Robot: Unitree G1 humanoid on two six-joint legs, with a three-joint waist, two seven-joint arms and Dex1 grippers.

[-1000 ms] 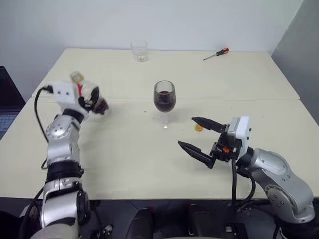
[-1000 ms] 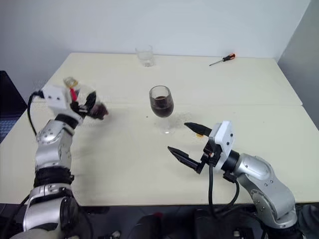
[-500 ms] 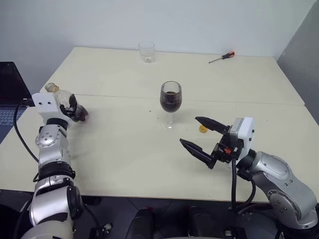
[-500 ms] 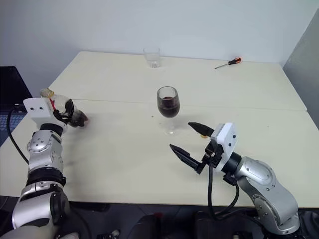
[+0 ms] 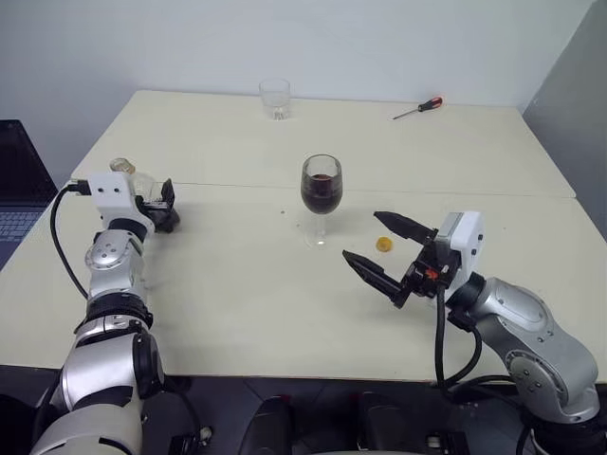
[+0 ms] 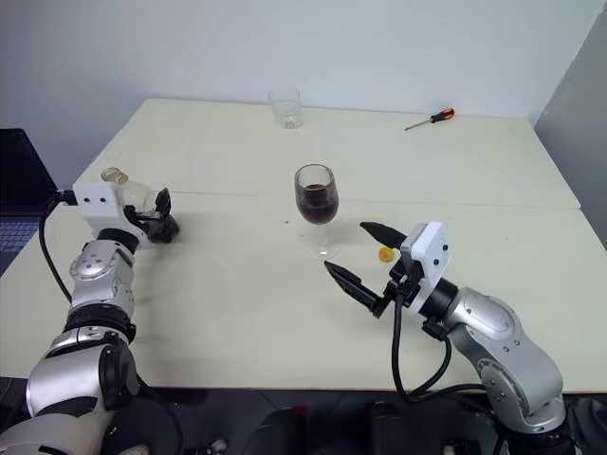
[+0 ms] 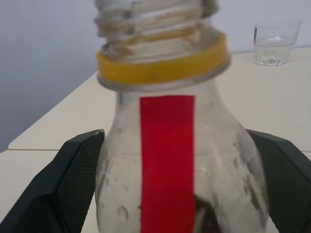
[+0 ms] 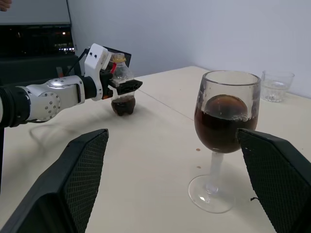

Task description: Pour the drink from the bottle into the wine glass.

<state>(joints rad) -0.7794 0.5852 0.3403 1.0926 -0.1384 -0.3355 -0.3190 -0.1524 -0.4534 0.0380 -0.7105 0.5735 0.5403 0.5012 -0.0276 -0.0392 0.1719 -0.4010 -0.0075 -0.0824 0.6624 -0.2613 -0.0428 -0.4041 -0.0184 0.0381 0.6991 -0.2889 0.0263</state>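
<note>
Bottle (image 5: 142,194) lowered upright to table's (image 5: 237,303) left edge, left gripper (image 5: 163,205) jaws spread beside it; right gripper (image 5: 379,248) open, empty; glass (image 5: 320,190) filled, pour apparently done.

Place: a plain lab or test room, set up for a tabletop trial.
Walls: bare pale wall (image 5: 379,38) behind, no decoration.
Furniture: two cream tables (image 5: 474,142) pushed together, seam visible.
Tools: a red-handled screwdriver (image 5: 417,107) lying at the far edge.
Equipment: an open laptop (image 5: 14,194) beside the table's left end.
</note>
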